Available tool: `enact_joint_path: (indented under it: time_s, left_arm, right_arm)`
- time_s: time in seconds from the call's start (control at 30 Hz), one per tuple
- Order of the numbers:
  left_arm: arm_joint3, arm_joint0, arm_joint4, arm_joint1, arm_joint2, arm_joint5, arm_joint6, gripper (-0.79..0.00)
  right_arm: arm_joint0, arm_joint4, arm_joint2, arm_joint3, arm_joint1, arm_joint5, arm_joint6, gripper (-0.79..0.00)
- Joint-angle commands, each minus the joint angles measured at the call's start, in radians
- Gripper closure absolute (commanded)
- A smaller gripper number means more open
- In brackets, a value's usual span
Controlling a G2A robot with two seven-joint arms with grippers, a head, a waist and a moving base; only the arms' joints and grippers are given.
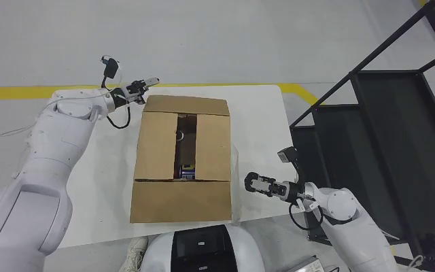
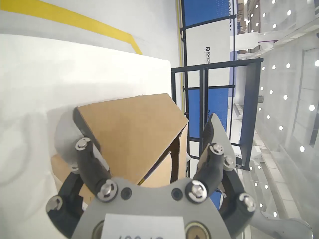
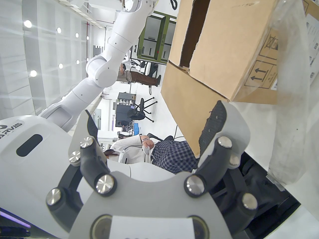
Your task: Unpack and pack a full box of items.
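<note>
Left pincer (image 1: 141, 86), fingers apart, apparently straddles the far left flap corner of the box (image 1: 162, 151). The box lies mid-worktop (image 1: 109, 178), long axis running away from the robot. Right pincer (image 1: 253, 183), also apart, stands just off the near right corner.

Plain brown box (image 1: 156, 146) on a white surface (image 1: 262, 129); a yellow stripe (image 1: 20, 92) crosses the grey floor (image 1: 204, 34).

White arms (image 1: 68, 112), black cables (image 1: 121, 124) (silver screws (image 2: 107, 190)).
</note>
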Motion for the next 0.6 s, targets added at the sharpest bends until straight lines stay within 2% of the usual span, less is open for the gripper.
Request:
enact_joint_path:
  time_s: [0.0, 0.13, 0.27, 0.4, 0.57]
  left_arm:
    - [0.003, 0.001, -0.051, 0.008, -0.034, -0.055, -0.001, -0.785]
    - [-0.010, 0.026, -0.173, 0.038, -0.112, -0.142, -0.102, -0.785]
    - [-0.043, 0.061, -0.224, 0.079, -0.174, -0.164, -0.242, -0.785]
    - [-0.108, 0.109, -0.239, 0.125, -0.230, -0.149, -0.369, -0.785]
    - [-0.310, 0.236, -0.243, 0.191, -0.301, -0.042, -0.476, -0.785]
  right_arm:
    - [0.000, 0.000, 0.000, 0.000, 0.000, 0.000, 0.000, -0.785]
    - [0.025, -0.029, -0.019, -0.021, -0.003, 0.057, -0.047, -0.785]
    - [0.082, -0.098, -0.065, -0.079, -0.008, 0.162, -0.108, -0.785]
    - [0.151, -0.218, -0.147, -0.142, -0.015, 0.310, -0.156, -0.785]
    - [0.260, -0.337, -0.315, -0.168, -0.034, 0.500, -0.174, -0.785]
